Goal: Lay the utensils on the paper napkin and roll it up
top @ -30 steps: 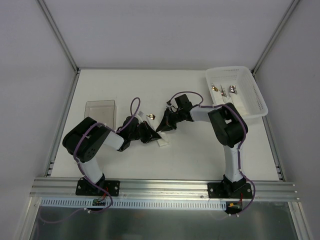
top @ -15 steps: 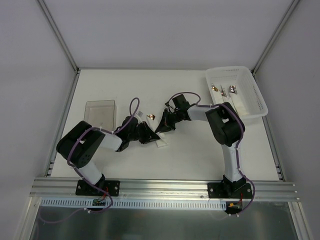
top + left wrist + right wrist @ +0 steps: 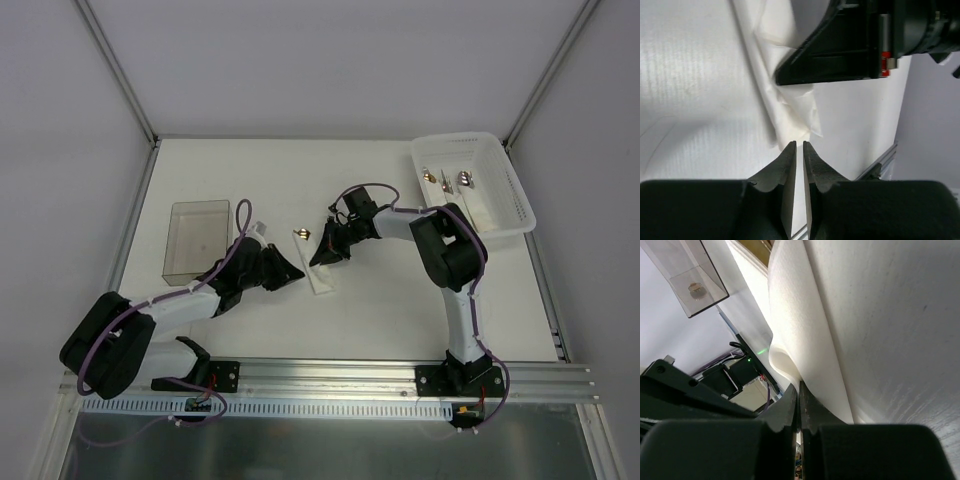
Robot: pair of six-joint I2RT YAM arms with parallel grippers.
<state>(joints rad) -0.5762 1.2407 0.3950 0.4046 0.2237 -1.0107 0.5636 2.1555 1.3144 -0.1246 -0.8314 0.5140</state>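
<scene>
Left gripper (image 3: 799, 145): reaching in from the lower left of the top view, tips pointing toward frame centre; fingers standing only a sliver apart and gripping nothing.
Paper napkin (image 3: 322, 281): lying on the table (image 3: 400, 310) just ahead of those tips, at frame centre, bunched into a narrow creased band; long axis running from upper left to lower right of the top view. Contact with the left tips is not showing.
Right gripper (image 3: 799, 385): sitting at the middle of the band's right side; fingers pressed together, with a raised fold of paper running into the tips, so it is judged to be pinching the napkin.
Loose utensil (image 3: 300, 234): lying on the napkin's upper end, upper left of the right gripper.
Remaining utensils (image 3: 447, 181): resting in the white basket (image 3: 520, 205) at upper right, well apart.
Governing relation: the left gripper is facing the band's left side, while the right arm is nearer both the loose piece and the basket.
</scene>
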